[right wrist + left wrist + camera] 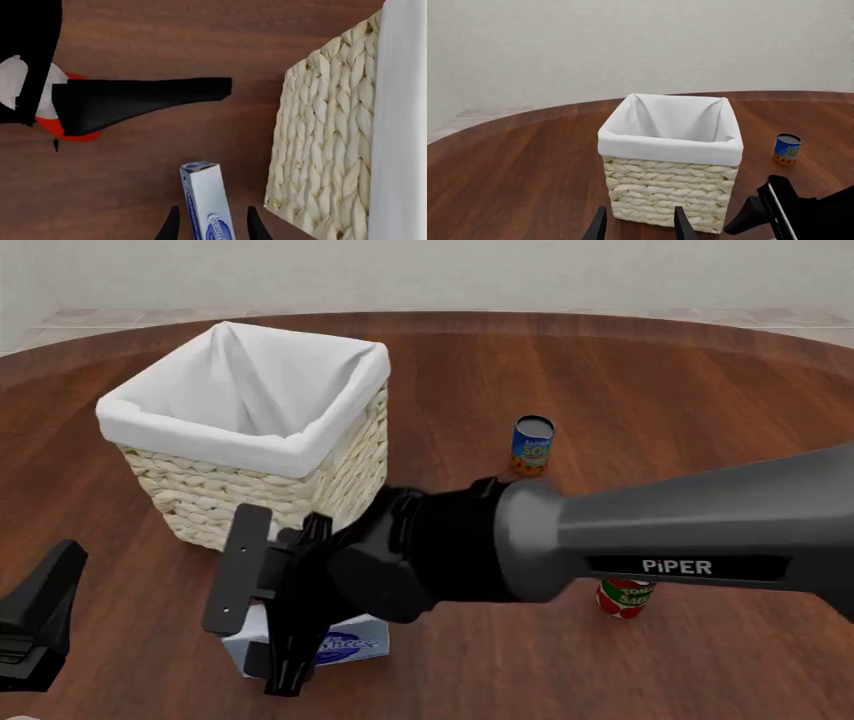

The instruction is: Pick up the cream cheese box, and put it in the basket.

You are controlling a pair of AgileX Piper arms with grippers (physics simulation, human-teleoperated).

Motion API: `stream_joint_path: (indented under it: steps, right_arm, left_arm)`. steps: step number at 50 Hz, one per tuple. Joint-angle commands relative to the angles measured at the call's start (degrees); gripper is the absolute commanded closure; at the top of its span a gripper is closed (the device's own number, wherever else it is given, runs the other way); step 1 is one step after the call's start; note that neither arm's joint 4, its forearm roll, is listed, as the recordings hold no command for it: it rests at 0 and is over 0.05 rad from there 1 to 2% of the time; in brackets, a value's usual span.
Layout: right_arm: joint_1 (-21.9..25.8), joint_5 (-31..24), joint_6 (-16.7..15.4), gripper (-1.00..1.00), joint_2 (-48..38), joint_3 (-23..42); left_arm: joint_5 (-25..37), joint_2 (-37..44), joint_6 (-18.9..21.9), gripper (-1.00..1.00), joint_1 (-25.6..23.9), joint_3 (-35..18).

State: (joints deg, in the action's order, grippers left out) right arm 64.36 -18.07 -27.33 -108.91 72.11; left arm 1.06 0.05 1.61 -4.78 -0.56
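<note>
Dark wood table (pixel 694 380), pale wall (pixel 627 45) beyond. The right gripper (pixel 212 225) straddles the box (pixel 207 200) just beside the basket (pixel 254 440). The left gripper (pixel 639 225) is spread, empty.

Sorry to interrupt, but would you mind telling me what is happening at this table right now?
The right gripper is down over the cream cheese box, fingers on either side of it; whether they grip it yet is unclear. The box sits on the table just in front of the basket, whose white liner looks empty. The left gripper hangs open, facing the basket. Two small cans stand off to the right.
</note>
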Motion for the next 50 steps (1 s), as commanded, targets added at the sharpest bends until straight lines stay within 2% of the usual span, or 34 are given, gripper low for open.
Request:
stream_joint_path:
  steps: [1, 28, 46, 47, 50]
  right_arm:
    - [-0.6, 0.6, -0.6, -1.0, -2.5, -0.1]
    - [-1.1, 1.1, -0.1, -1.0, -5.9, 0.3]
    - [0.7, 1.6, 0.4, -1.0, -6.1, -1.0]
    - [1.4, 2.2, -0.6, 1.0, -5.2, -2.1]
    - [0.2, 2.5, -1.8, 1.0, -5.2, -1.7]
  left_arm:
    - [0.1, 0.0, 0.0, -1.0, -0.1, 0.0]
    - [0.1, 0.0, 0.1, -1.0, -0.3, 0.1]
    - [0.0, 0.0, 0.0, -1.0, -0.3, 0.2]
    - [-0.1, 0.0, 0.0, -1.0, -0.4, 0.2]
    - [-0.1, 0.0, 0.0, -1.0, -0.4, 0.2]
